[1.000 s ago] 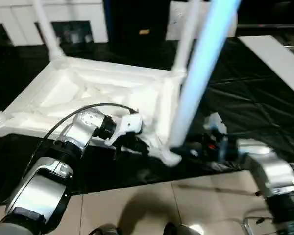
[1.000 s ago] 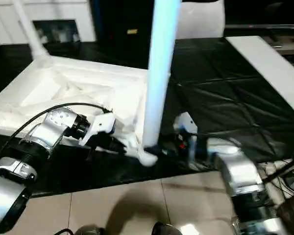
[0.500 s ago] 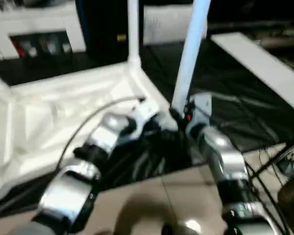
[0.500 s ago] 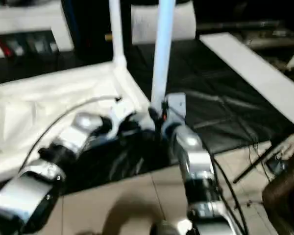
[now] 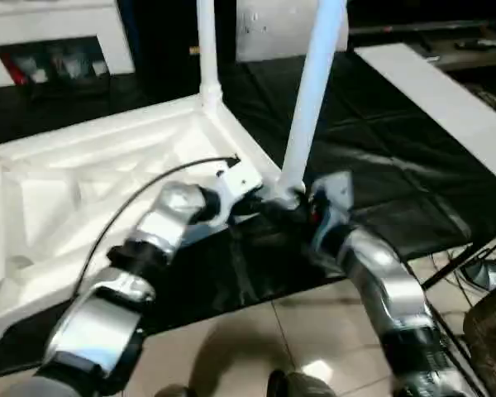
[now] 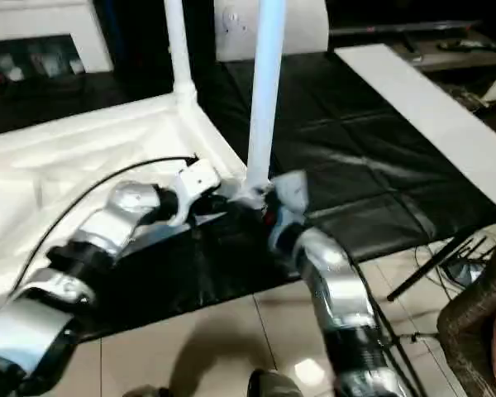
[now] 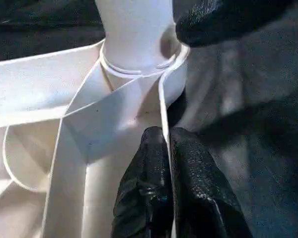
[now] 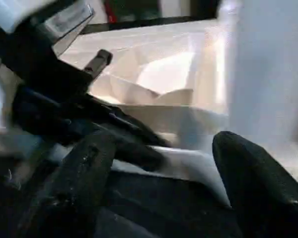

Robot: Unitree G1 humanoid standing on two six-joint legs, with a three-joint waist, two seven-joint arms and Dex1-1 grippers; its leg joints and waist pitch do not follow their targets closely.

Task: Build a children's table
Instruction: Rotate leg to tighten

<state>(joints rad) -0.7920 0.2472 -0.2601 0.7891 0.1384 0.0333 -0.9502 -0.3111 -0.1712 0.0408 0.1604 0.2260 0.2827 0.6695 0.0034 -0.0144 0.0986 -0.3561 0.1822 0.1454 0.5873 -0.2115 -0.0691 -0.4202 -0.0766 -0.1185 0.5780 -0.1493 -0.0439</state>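
With the left hand (image 7: 166,168) pinching the upturned children's table (image 5: 91,178) rim beside the near leg (image 5: 310,99), and the right hand (image 8: 164,183) apparently spread, that leg could tilt if half-seated.

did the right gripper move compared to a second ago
Yes. The right gripper has closed in leftward on the base of the near leg; earlier it sat clearly off to that leg's right.
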